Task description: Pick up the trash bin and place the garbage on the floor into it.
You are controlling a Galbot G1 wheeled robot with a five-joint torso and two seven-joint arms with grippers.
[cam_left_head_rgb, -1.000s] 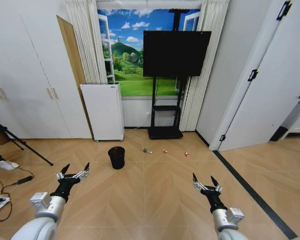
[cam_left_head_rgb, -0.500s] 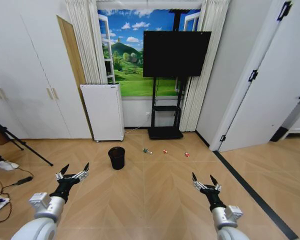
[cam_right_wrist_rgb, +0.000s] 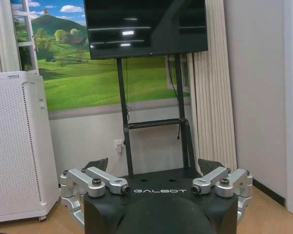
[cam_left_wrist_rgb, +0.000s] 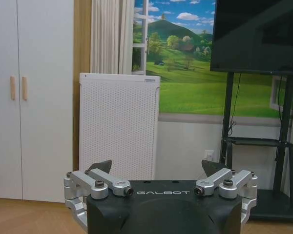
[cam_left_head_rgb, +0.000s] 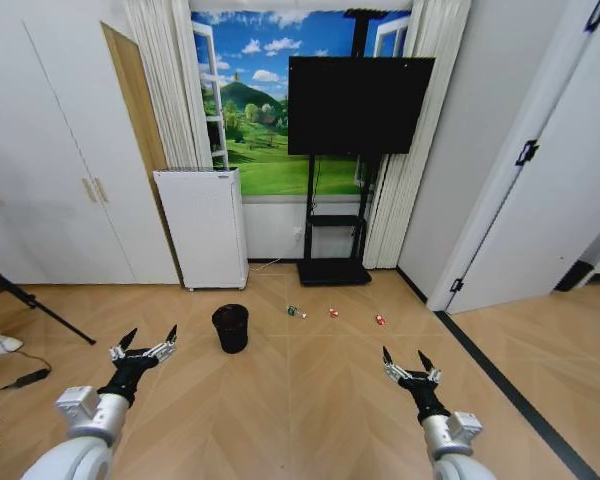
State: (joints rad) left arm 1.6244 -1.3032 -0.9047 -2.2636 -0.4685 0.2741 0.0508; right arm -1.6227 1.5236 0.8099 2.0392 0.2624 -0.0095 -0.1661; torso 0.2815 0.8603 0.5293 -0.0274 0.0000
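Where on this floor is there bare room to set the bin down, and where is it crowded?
Free: the wide wood floor between the left gripper, the right gripper and the trash bin. Crowded: the strip before the TV stand, where bottle and two wrappers lie.

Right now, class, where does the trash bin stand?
In the head view, the trash bin stands on the wood floor left of centre, in front of the white perforated appliance, with the small bottle to its right.
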